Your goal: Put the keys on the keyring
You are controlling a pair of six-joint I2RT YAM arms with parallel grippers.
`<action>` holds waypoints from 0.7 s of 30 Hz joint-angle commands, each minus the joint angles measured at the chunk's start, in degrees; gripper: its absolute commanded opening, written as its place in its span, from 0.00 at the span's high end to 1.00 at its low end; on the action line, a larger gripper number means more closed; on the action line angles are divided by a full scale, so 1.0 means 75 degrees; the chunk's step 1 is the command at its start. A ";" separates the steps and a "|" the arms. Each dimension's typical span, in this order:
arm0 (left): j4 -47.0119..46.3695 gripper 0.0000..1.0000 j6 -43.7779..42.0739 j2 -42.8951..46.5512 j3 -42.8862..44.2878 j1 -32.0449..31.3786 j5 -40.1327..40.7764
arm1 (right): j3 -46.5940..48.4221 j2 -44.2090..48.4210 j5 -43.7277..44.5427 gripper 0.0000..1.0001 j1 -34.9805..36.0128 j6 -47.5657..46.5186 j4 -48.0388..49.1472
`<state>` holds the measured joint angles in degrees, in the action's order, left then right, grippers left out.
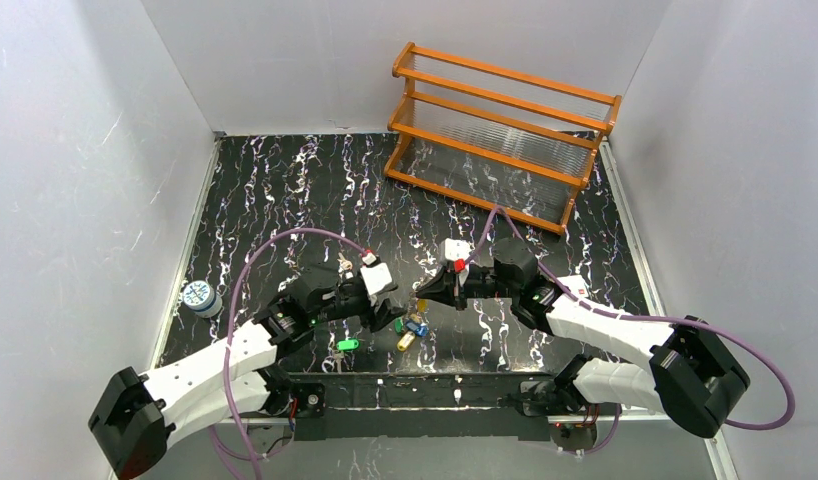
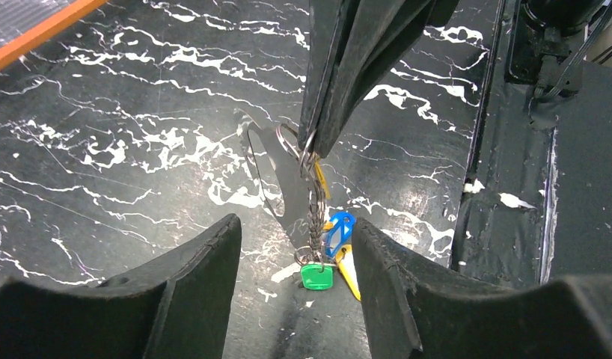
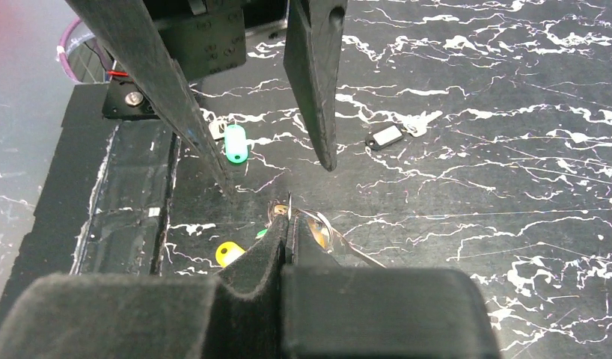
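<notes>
The keyring (image 2: 315,209) hangs over the near middle of the table (image 1: 285,190), pinched tight in the right gripper (image 2: 312,146), with coloured keys (image 2: 340,228) dangling. The left gripper (image 2: 295,288) stands half open around them. Best hold the ring steady and fetch the loose green key (image 1: 346,345) lying left.

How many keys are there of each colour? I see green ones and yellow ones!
Green keys: 2
Yellow keys: 2
Blue key: 1
Black key: 1
Total: 6 keys
</notes>
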<state>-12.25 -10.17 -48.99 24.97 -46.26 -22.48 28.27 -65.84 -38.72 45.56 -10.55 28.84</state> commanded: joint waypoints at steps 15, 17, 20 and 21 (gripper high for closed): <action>-0.2239 0.67 0.0583 -0.0892 -0.0587 -0.0297 -0.0096 | -0.0356 -0.0186 0.0037 0.99 0.0041 0.1918 0.2135; -0.2243 0.71 0.0582 -0.0913 -0.0587 -0.0332 -0.0065 | -0.0371 -0.0236 0.0078 0.99 0.0042 0.1978 0.2177; -0.2245 0.73 0.0577 -0.0938 -0.0576 -0.0379 -0.0030 | -0.0393 -0.0304 0.0149 0.99 0.0035 0.2019 0.2189; -0.2246 0.73 0.0579 -0.0943 -0.0586 -0.0394 -0.0024 | -0.0403 -0.0328 0.0166 0.99 0.0042 0.2057 0.2199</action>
<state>-27.40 -5.89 -56.05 21.04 -48.60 -22.85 25.32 -67.94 -38.26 45.56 2.98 39.62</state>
